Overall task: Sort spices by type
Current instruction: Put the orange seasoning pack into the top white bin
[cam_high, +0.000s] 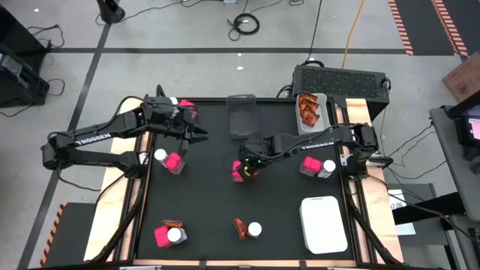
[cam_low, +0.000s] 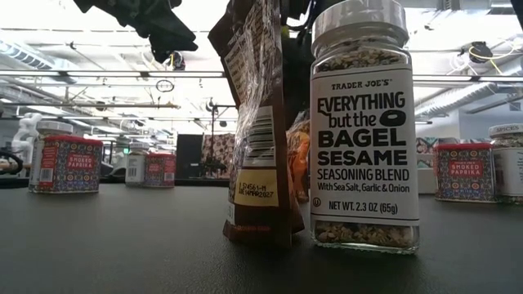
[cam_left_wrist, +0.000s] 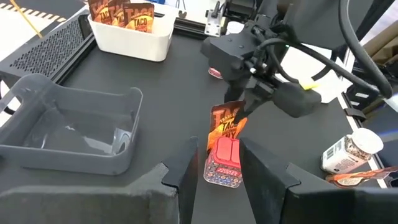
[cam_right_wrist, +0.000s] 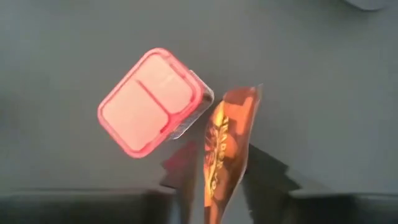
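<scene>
Now the right hand (cam_right_wrist: 214, 171) pinches a sachet (cam_right_wrist: 225, 140) mid-desk.
Pink pack (cam_right_wrist: 149, 102) just left; left hand (cam_high: 196, 135) hovers far-left, fingers slightly apart.

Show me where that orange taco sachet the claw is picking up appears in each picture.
High view: table middle, under the right claw, too small to make out.
Low view: cannot tell; a brown packet blocks the middle.
Left wrist view: taco sachet standing centre, behind the pink-lidded pack.
Right wrist view: sachet between the claw's fingers, lower centre.
Shared landmark: the pink-lidded pack beside it.
</scene>
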You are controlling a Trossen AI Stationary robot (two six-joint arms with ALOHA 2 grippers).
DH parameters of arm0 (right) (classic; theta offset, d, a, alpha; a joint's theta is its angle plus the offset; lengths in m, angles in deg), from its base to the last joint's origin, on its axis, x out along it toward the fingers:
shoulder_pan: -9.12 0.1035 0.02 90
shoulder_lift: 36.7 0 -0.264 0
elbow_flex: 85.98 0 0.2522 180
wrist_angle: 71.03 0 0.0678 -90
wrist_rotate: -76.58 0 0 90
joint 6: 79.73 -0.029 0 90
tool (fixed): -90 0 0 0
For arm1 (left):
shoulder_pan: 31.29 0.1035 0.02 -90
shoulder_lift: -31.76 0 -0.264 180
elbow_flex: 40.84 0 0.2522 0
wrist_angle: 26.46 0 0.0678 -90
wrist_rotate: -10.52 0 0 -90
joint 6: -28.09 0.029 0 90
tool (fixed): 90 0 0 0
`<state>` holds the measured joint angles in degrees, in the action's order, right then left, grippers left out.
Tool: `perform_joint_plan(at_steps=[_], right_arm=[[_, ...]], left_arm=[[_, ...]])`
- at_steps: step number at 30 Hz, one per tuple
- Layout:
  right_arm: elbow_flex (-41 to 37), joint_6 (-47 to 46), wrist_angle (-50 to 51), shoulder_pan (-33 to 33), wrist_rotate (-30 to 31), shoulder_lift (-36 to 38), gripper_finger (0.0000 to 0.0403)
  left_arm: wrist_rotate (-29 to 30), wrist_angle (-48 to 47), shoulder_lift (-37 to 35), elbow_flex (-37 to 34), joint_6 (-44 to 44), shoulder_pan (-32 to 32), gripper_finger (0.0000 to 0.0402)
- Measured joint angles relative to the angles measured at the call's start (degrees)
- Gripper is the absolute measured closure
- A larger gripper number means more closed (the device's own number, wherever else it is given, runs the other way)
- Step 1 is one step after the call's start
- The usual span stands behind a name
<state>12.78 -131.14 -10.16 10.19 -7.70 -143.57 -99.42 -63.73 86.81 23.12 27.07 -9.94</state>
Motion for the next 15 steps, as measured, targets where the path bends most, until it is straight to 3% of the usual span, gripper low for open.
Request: perform_joint_plan(at_steps=[2,4,10,15], right_arm=[[-0.02,1.17,0.23,-0.33,-0.94,0.06,0.0368],[-0.02,3.17,0.28,-1.12,-2.82,0.36,0.0391],[-0.04,7.68,6.58,-3.90,-3.16,5.74,0.0402],[-0.02,12.37,14.77,-7.00,-2.43,14.89,0.0402]], left_arm=[[-0.02,-0.01,0.02,0.00,0.05,0.02,0.0282],[-0.03,0.02,0.02,0.00,0.40,0.00,0.0282],[-0.04,1.08,0.02,0.00,1.58,0.04,0.0282],[0.20,4.80,1.30,0.00,1.97,0.07,0.0282]])
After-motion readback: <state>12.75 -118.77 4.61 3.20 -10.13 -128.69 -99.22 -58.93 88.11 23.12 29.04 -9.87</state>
